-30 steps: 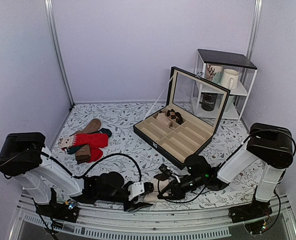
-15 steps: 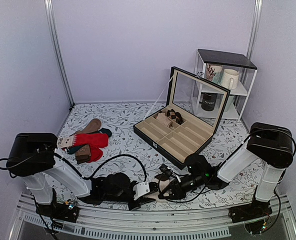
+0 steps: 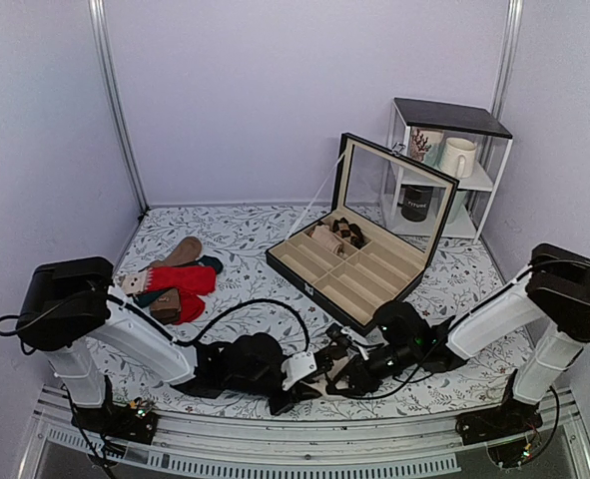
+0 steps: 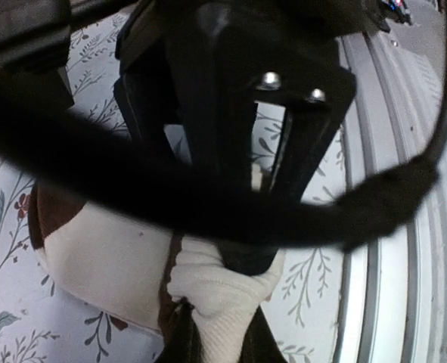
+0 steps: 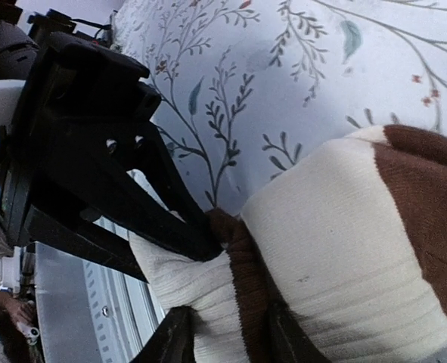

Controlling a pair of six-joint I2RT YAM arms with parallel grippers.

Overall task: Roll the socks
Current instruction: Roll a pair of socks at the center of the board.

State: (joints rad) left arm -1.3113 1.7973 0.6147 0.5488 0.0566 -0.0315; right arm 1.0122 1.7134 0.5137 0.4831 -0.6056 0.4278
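The socks [image 3: 321, 387], cream with broad brown bands, lie in a bunched roll at the table's near edge, between my two grippers. My left gripper [image 3: 307, 379] comes from the left and is shut on the cream cuff end [image 4: 217, 299]. The roll's cream and brown body [image 4: 102, 265] lies to its left in the left wrist view. My right gripper [image 3: 336, 377] comes from the right and is partly open around the same cuff end [image 5: 200, 287], beside a brown band [image 5: 246, 280]. The rolled body [image 5: 344, 249] fills the right of the right wrist view. The two grippers nearly touch.
Bright red socks [image 3: 180, 279], tan and teal socks [image 3: 183, 251] and a small brown block [image 3: 165, 304] lie at the left. An open black compartment case [image 3: 359, 274] stands at mid table. A wire shelf with mugs [image 3: 444, 165] is at the back right. The metal front rail [image 3: 304, 439] runs just below the grippers.
My left gripper has slid to the right along the near edge, closing up on the right gripper. The sock bundle has shifted right with it. The right arm has moved slightly right.
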